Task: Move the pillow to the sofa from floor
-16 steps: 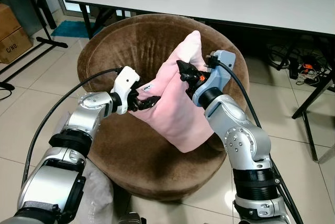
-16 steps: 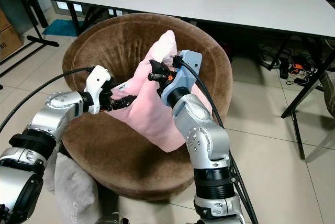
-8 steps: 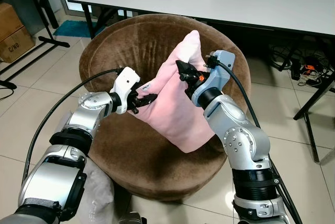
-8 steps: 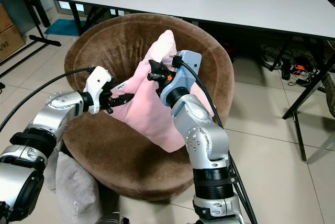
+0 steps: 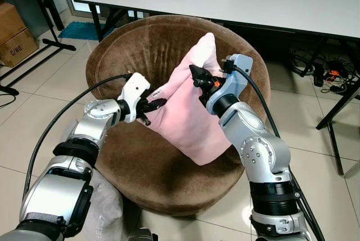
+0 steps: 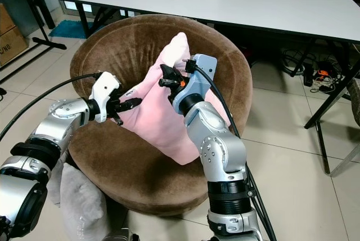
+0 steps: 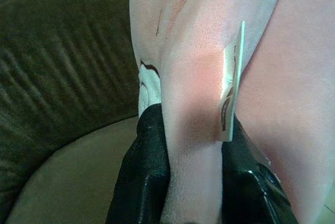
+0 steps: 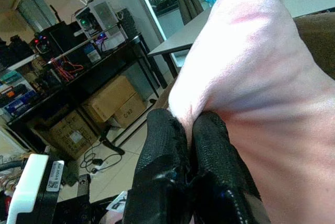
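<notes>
**Left gripper slips toward pillow's edge**

The left gripper [image 5: 153, 107] has drawn back toward frame left, its fingers now spread around the pink pillow [image 5: 188, 114]'s corner. The right gripper [image 5: 197, 76] pinches the upper edge at centre frame, holding the pillow upright in the brown sofa [image 5: 126, 44].

Pink pillow [image 5: 188, 114] stands tilted on brown sofa [image 5: 140, 44].
</notes>
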Robot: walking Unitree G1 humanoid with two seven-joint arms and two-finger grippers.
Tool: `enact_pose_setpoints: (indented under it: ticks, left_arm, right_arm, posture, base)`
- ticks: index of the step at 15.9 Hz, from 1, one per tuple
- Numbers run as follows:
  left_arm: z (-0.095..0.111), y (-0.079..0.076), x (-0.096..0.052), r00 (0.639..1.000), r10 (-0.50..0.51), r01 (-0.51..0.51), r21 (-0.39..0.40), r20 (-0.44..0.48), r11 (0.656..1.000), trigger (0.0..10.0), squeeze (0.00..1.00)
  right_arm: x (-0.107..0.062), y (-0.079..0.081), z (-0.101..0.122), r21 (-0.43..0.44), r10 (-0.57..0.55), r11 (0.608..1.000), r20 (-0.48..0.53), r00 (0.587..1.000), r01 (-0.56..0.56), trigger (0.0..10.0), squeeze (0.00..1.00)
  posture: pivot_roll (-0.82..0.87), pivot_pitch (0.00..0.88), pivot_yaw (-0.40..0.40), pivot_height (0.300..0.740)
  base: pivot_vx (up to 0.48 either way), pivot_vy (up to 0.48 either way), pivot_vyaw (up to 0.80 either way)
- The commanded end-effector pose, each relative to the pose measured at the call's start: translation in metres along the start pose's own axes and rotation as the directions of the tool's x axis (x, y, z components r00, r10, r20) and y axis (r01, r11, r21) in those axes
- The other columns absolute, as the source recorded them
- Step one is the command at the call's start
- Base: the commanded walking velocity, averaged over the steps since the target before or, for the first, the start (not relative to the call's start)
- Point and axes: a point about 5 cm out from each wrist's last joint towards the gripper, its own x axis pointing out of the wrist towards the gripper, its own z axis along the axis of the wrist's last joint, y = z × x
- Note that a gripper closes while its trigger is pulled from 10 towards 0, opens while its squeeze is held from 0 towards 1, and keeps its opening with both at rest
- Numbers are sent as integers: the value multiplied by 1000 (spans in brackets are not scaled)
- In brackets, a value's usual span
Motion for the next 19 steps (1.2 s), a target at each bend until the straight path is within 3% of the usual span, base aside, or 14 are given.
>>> enact_pose_setpoints:
  ticks: [1,7,9,10,14,15,16,17,18,19]
  left_arm:
    - [-15,2,-5,996,22,-23,-12,-83,1000,0,0]
    - [-14,13,-13,992,97,-94,34,-84,995,0,0]
    - [-15,18,-18,986,140,-136,51,-86,989,0,0]
    - [-14,31,-29,971,229,-225,57,-72,973,0,0]
    - [-16,45,-47,948,304,-285,172,-95,943,0,0]
    - [-16,46,-48,949,300,-277,193,-101,941,0,0]
    - [-15,46,-49,954,280,-248,243,-107,938,0,0]
    - [-14,43,-49,962,250,-210,286,-110,935,0,0]
    - [-12,39,-47,974,199,-150,346,-111,926,0,0]
    - [-11,37,-46,977,181,-129,367,-111,921,0,0]
  right_arm:
    - [0,12,22,-16,60,998,97,993,-59,10000,0]
    - [1,7,18,0,34,999,83,996,-34,10000,0]
    - [1,6,20,49,32,998,108,994,-38,10000,0]
    - [-1,-2,22,82,3,997,123,992,-14,10000,1000]
    - [-8,-11,25,17,58,998,125,990,-61,10000,1000]
    - [-10,-13,29,-36,90,996,133,987,-86,10000,1000]
    - [-11,-15,36,-146,151,981,132,980,-131,10000,1000]
    - [-10,-14,40,-284,218,942,106,970,-180,10000,1000]
    - [-9,-11,44,-475,304,844,36,952,-252,10000,1000]
    - [-8,-11,44,-534,330,799,6,944,-276,10000,1000]
  posture:
    - [92,0,-24,740]
    - [103,0,-31,740]
    - [103,0,-31,740]
    - [103,0,-30,740]
    - [103,0,-30,740]
    - [103,0,-30,740]
    - [101,0,-31,740]
    - [101,0,-31,740]
    - [94,0,-25,740]
    - [94,0,-25,740]
  base:
    - [0,0,0]
    - [0,0,0]
    - [0,0,0]
    - [0,0,0]
    - [0,0,0]
    - [0,0,0]
    - [0,0,0]
    - [0,0,0]
    - [0,0,0]
    - [0,0,0]
